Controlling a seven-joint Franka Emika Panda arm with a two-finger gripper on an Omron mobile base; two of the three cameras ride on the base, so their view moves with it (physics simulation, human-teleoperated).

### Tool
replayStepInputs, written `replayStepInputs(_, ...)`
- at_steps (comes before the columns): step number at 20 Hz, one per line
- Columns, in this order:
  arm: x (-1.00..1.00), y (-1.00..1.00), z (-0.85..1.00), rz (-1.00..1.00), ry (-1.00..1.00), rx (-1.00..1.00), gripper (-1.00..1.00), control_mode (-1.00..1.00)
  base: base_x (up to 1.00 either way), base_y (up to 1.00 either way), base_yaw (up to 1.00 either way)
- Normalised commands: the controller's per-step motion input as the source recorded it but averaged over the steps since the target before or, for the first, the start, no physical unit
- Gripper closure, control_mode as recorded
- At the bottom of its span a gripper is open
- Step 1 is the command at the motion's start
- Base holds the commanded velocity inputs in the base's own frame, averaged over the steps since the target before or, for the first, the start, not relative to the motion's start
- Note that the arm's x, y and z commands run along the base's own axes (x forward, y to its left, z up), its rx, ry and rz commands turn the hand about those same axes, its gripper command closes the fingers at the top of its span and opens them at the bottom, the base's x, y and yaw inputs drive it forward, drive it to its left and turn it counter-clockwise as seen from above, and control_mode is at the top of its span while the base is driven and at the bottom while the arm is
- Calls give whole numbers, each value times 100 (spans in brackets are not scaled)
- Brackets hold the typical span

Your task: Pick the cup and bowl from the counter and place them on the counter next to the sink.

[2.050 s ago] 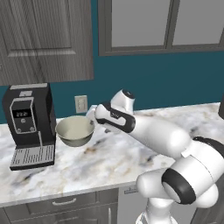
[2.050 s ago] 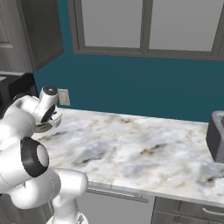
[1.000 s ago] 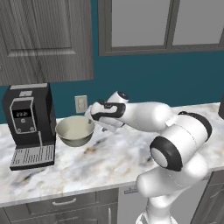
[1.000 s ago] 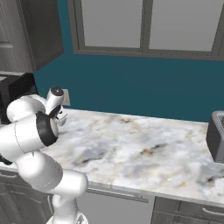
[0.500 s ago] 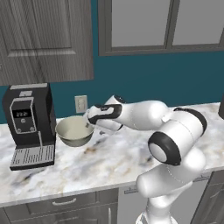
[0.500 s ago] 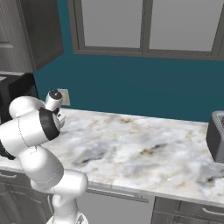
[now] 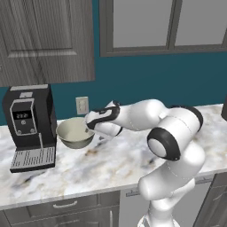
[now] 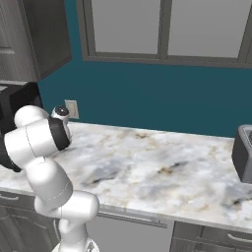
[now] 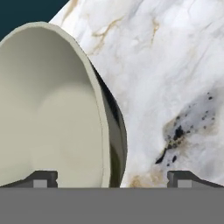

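Since 2 s ago we've swung the arm left and down: the hand sat up and right of the bowl (image 7: 75, 132) then, now it's low at the bowl's right rim, w/ the forearm stretched nearly level over the counter (image 7: 111, 164). Base hasn't driven; the scene sits the same in both base views.

Gripper (image 9: 111, 177) is spread wide, nothing in it. In the hand view one fingertip sits over the cream inside of the bowl, the other over bare marble, so the bowl's wall runs up between them, nearer the inside finger. Looks like we're lined up to pinch the rim, not the whole bowl (too wide for the jaws). Can't tell if either pad touches yet.

Bowl stands upright on the counter, just right of the black coffee machine (image 7: 30, 122) and in front of the wall outlet (image 7: 82, 105). No tilt visible.

Where that leaves the task, as we judge it: still early, bowl not yet grasped, approach about done. Next move prob. a short drop so the wall is deeper btw the fingers, then close. Risk: a thin sloped wall may slip or tip the bowl on lift.

In the right base view the arm's shoulder and elbow (image 8: 39, 140) block the bowl, and a long run of open counter stretches right toward a dark object (image 8: 244, 152) at the frame edge; we can't say what it is.
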Motion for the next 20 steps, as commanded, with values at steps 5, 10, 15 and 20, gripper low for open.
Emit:
replayStepInputs(5, 5, 4, -8, 0, 0, 0, -100, -100, 0, 0, 0)
replayStepInputs(10, 0, 0, 0, 0, 0, 0, 100, -100, 0, 0, 0)
replayStepInputs(15, 0, 0, 0, 0, 0, 0, 100, -100, 0, 0, 0)
replayStepInputs(20, 0, 0, 0, 0, 0, 0, 100, -100, 0, 0, 0)
